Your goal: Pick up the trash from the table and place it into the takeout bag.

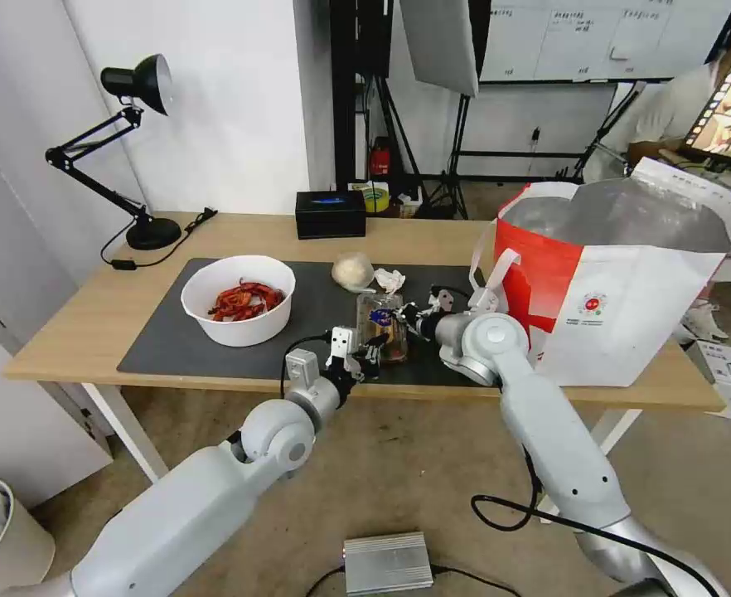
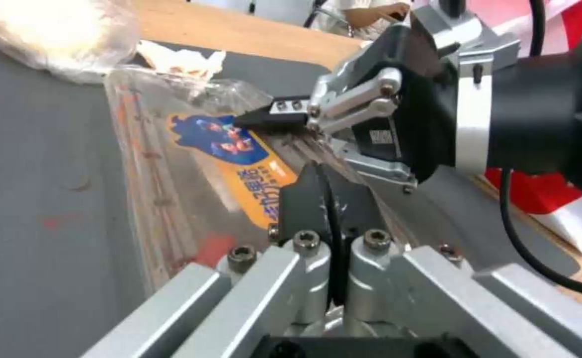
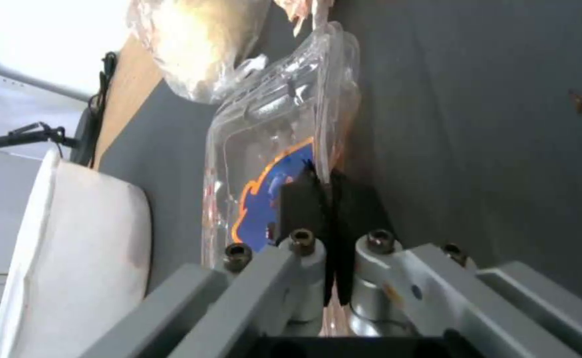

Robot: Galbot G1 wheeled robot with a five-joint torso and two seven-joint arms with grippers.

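Clear food box (image 1: pixel 381 326): lies on the bench mat, long axis running away from the left gripper (image 1: pixel 364 349), pinched shut on its near edge; right gripper (image 1: pixel 409 314) clamps its bag-side edge, farther back.

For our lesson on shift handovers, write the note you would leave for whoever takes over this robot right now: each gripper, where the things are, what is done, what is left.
Left gripper: shut on the near edge of the clear food box.
Right gripper: shut on the same box from its right side.
The box lies on the grey mat of the table.
Bowl of red scraps: on the mat, left of the box.
Beige lump and tissue wad: on the mat behind the box.
Takeout bag: stands open at the table's right end.
Done: the box is gripped.
Left: all four pieces still need bagging.
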